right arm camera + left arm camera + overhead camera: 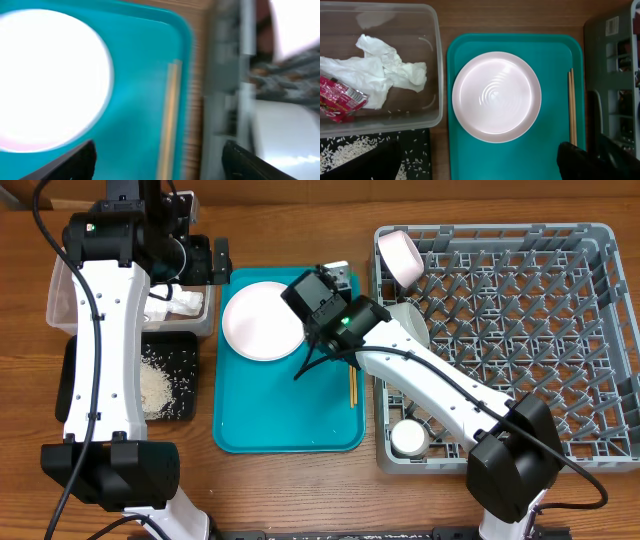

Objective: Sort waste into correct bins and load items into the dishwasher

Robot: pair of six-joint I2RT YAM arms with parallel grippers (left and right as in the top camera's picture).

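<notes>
1. The grey dish rack [560, 320] fills the right side of the table, its near-left corner just beside the teal tray [285, 405]
2. The teal tray lies flat in the middle, between the rack and the two bins
3. The clear tub [438, 60] stands at the far left, with the black tray [186, 408] directly in front of it, their edges close together
4. The white plate [496, 96] rests on the far half of the teal tray, towards its left side
5. The left gripper [212, 260] hangs near the tub's right end; its fingers are spread wide and nothing is between them
6. The right gripper [159, 160] hovers over the tray's far right corner, fingers wide apart and empty; its own view is blurred
7. One pink bowl [400, 255] leans tilted in the rack's far left corner; a second bowl [408, 320] sits nearer, partly hidden by the right arm
8. The crumpled napkin [375, 70] lies inside the tub, touching the red-and-white wrapper [340, 100] at its left
9. The small cup [408, 439] stands in the rack's near left corner
10. The chopsticks [571, 105] lie side by side along the teal tray's right edge
11. The rice grains [155, 385] are scattered in the black tray
</notes>
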